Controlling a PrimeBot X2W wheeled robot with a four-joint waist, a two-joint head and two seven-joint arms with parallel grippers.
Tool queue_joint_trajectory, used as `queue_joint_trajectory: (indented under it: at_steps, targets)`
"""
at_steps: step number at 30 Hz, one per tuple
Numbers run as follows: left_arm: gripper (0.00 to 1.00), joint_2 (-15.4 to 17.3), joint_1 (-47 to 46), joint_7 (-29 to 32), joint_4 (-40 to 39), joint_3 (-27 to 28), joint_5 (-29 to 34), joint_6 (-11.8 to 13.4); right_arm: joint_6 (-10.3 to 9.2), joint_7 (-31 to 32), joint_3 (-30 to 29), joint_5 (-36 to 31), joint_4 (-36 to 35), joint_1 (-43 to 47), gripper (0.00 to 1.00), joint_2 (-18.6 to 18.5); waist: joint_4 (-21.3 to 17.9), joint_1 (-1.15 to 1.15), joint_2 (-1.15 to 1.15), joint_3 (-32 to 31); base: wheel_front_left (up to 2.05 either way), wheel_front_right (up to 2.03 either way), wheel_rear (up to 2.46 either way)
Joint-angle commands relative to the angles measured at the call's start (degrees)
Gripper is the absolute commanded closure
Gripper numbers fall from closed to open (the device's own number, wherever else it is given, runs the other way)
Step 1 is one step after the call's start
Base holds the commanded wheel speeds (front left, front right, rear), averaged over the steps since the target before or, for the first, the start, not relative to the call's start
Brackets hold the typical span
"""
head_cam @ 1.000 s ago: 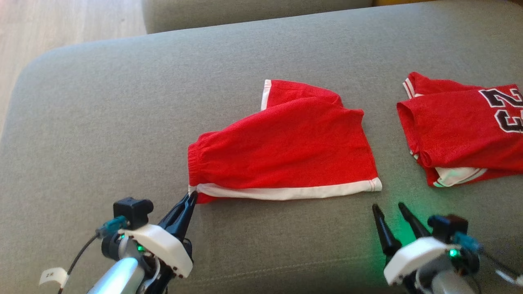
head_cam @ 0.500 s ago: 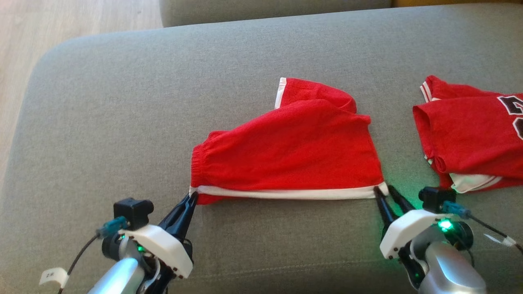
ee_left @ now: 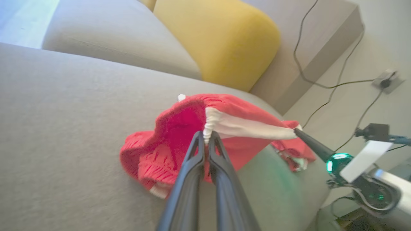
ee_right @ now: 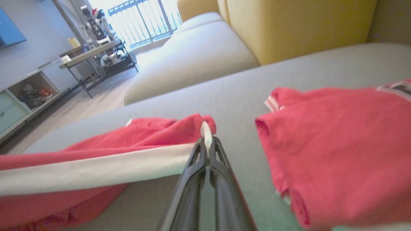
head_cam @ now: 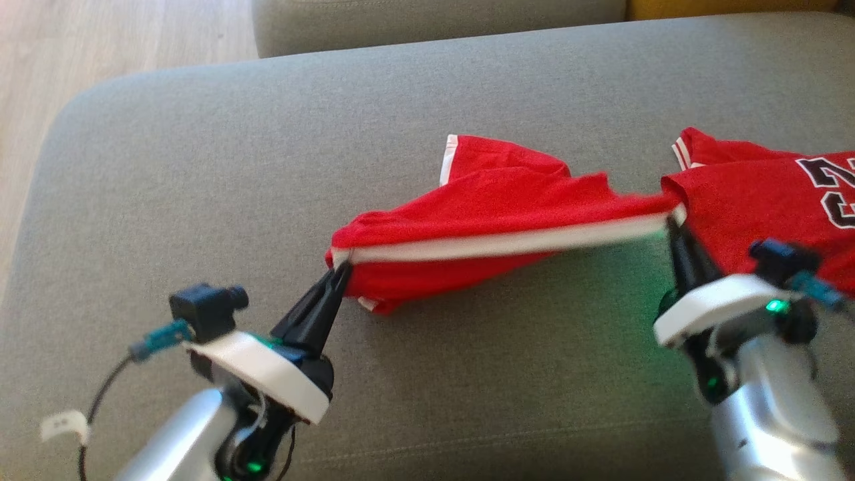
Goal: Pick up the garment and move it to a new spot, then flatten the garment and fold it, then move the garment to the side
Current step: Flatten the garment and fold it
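The red shorts [head_cam: 487, 200] hang stretched above the grey sofa seat [head_cam: 200, 174], just left of the numbered red jersey [head_cam: 755, 200]. Their white stripe is pulled taut and lifted, while the lower folds sag onto the seat. The left tool [head_cam: 339, 268] is pinched tight on the corner by the gathered waistband, at the end farthest from the jersey, and the right tool [head_cam: 670, 224] is clamped tight on the stripe's other corner, right at the jersey's near edge.
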Motion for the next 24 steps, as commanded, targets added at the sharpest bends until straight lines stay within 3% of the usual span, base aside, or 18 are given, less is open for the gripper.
queue_joint_trajectory:
  at_steps: [1,7,12,18,24]
  targets:
    - [1.0,2.4,-3.0,0.8,-4.3,2.4,-2.7,-0.3,-0.03,1.4,0.3,0.9,-4.5,-3.0,1.0,0.1,-0.2,0.0,0.0,-0.2,0.0,0.0,0.0]
    - [1.0,5.8,-9.2,7.0,-16.4,6.5,-16.6,-0.3,-0.03,13.0,-3.9,5.1,-20.9,-6.8,1.0,0.1,-0.4,0.0,0.0,-0.4,0.0,0.0,0.0]
    - [1.0,6.2,-19.5,10.6,-16.1,9.4,-19.6,-0.3,-0.03,21.1,-6.6,8.0,-27.3,-13.0,1.0,0.1,-0.1,0.0,0.0,1.0,0.0,0.0,0.0]
    - [1.0,5.8,-35.5,10.4,-6.4,9.4,-14.7,-0.3,-0.03,24.7,-7.2,7.5,-22.2,-26.7,1.0,0.1,-1.0,0.0,0.0,6.7,0.0,0.0,0.0]
    - [1.0,6.1,-53.2,4.1,5.0,6.6,-4.9,-0.3,-0.03,15.7,-5.7,3.5,-11.7,-44.2,1.0,0.1,-2.7,0.0,0.0,15.3,0.0,0.0,0.0]
